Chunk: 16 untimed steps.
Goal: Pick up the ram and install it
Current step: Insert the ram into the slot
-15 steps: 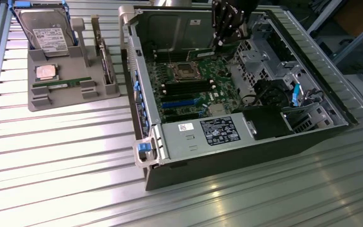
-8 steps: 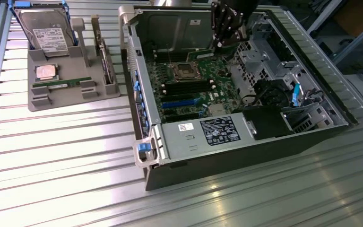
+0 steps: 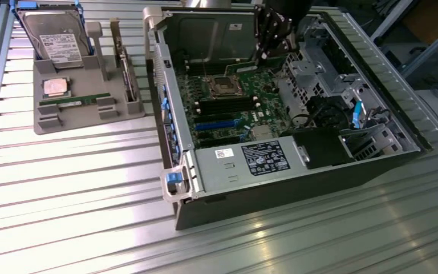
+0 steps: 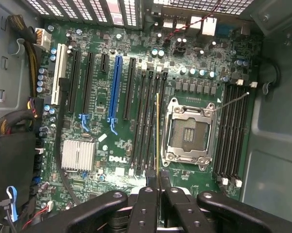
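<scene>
The end effector grips the ram edge-on above the memory slots. This looks like the install step, which calls for exact slot alignment.

The arm stands at about one o'clock in the exterior view, its dark wrist pointing steeply down toward six o'clock. The gripper is clamped: its two black fingers sit nearly together, pinching the ram edge-on between their tips.
</scene>
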Available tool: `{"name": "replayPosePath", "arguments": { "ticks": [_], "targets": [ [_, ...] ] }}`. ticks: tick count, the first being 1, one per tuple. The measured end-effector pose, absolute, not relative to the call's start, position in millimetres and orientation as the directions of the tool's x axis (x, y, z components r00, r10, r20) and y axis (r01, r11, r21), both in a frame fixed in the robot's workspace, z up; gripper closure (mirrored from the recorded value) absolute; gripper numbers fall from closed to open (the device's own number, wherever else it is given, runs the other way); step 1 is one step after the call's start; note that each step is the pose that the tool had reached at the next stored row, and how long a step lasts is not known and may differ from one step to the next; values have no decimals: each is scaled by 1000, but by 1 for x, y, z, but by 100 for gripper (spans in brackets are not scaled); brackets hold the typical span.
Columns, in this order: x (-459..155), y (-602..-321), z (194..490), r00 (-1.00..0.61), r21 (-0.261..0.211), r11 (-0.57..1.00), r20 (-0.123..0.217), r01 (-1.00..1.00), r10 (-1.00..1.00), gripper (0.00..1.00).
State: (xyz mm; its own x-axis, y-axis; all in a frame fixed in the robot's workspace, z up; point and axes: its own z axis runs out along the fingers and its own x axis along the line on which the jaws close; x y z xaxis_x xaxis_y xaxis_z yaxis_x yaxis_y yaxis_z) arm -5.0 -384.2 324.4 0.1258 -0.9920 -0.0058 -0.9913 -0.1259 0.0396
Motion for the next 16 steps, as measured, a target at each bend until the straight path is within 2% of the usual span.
{"name": "replayPosePath", "arguments": {
  "ticks": [16],
  "targets": [
    [-5,-384,314,126,40,-126,-6,-991,-992,88]
  ]
}}
